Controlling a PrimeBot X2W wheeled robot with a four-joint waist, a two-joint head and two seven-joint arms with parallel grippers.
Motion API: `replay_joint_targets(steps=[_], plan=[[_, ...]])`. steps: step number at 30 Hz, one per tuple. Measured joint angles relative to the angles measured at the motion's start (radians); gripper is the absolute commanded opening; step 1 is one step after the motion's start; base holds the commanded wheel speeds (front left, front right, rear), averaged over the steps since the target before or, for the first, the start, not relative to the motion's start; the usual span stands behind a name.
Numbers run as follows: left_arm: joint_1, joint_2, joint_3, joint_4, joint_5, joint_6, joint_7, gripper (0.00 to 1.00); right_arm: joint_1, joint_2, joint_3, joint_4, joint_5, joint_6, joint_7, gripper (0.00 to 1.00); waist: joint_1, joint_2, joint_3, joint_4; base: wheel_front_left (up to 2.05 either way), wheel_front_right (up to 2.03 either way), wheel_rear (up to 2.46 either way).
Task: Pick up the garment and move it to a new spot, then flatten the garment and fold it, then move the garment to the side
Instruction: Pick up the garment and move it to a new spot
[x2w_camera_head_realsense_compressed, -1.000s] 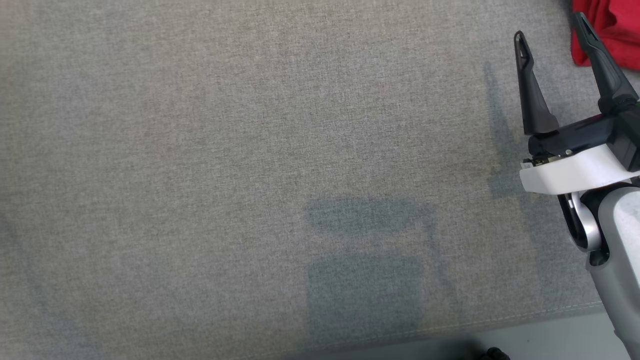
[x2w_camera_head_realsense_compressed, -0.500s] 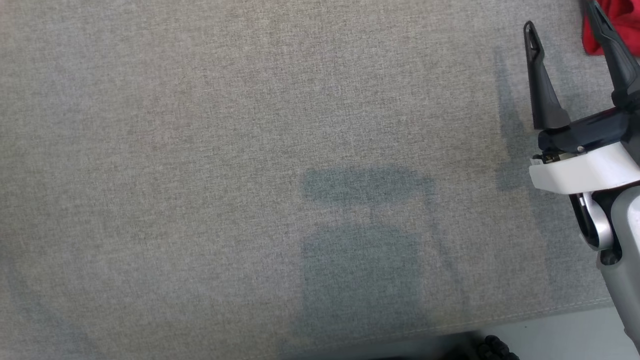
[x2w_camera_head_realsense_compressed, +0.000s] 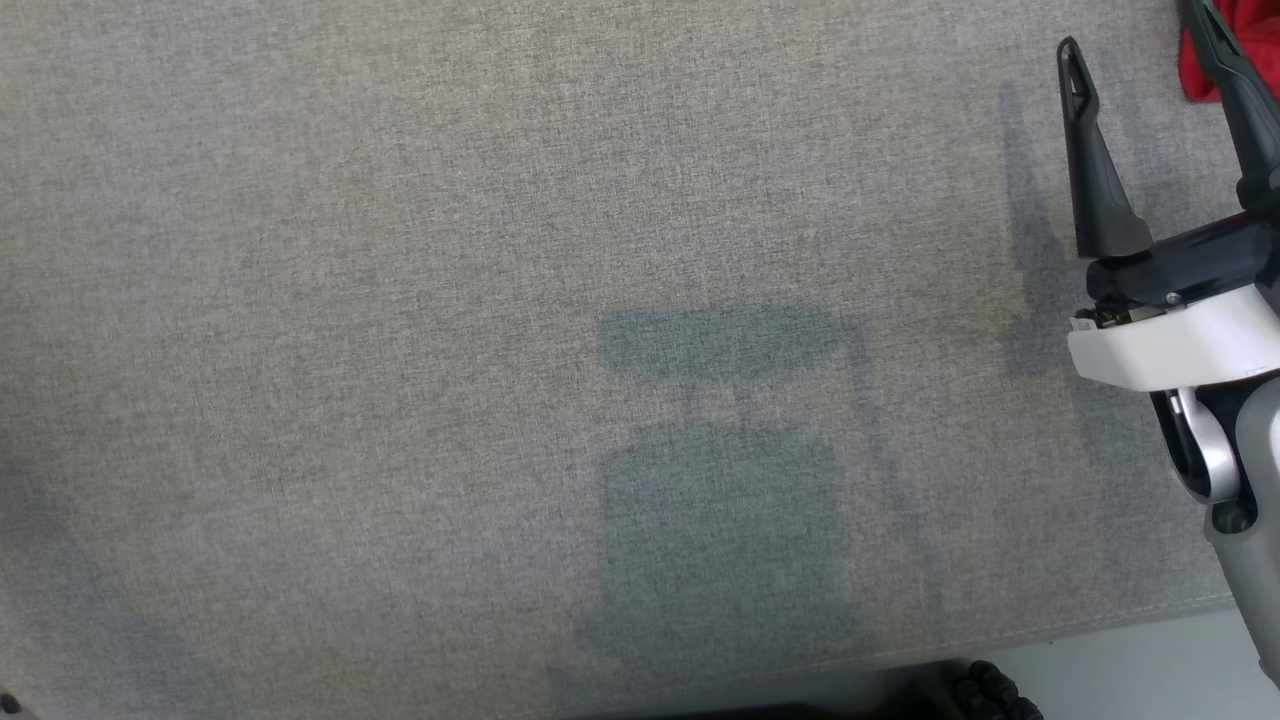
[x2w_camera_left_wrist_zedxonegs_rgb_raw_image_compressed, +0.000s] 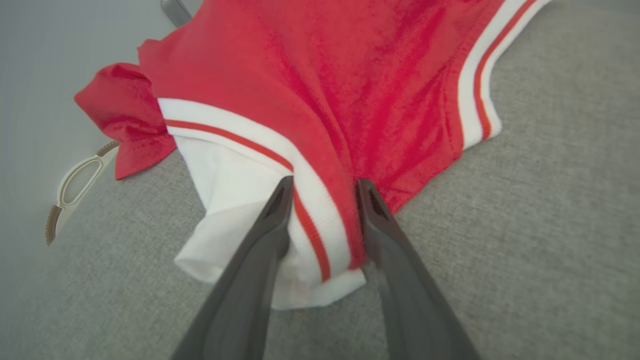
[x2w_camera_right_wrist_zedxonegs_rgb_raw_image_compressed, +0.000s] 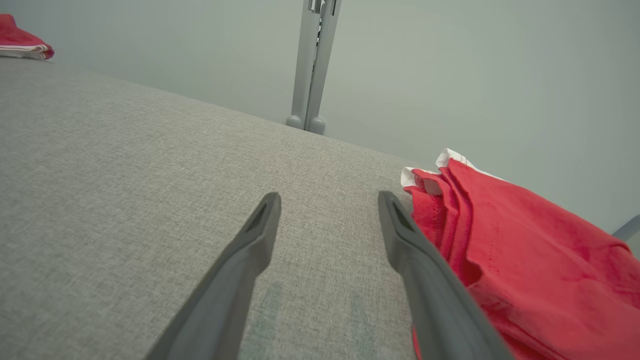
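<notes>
- Head view has shifted; less red cloth (x2w_camera_head_realsense_compressed: 1258, 30) shows beside the wide-open, empty right gripper (x2w_camera_head_realsense_compressed: 1131, 25).
- Left gripper (x2w_camera_left_wrist_zedxonegs_rgb_raw_image_compressed: 320, 187) straddles the garment's (x2w_camera_left_wrist_zedxonegs_rgb_raw_image_compressed: 350, 75) striped hem; grip cannot be told.

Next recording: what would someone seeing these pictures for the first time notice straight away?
The bright red velvety garment with white-and-red striped trim in the left wrist view, with the two dark fingers of the left gripper straddling a fold of its hem. Next, the broad grey woven fabric surface across the head view, where the right gripper hovers open beside crumpled red cloth.
</notes>
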Motion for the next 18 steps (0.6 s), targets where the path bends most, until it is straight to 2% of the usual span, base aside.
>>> replay_joint_targets(steps=[8,18], plan=[[-0.005,-0.018,0.025,0.002,0.019,0.000,-0.008,0.00,0.001,-0.003,-0.013,-0.005,-0.001,0.000,0.002,1.00,0.0000,0.0000,-0.001,0.005,0.00,0.00,0.00],[-0.052,-0.049,-0.012,-0.069,0.036,0.000,-0.075,0.00,0.000,0.016,-0.011,0.028,-0.001,0.000,-0.027,1.00,0.0000,0.0000,-0.051,0.031,0.00,0.00,0.00]])
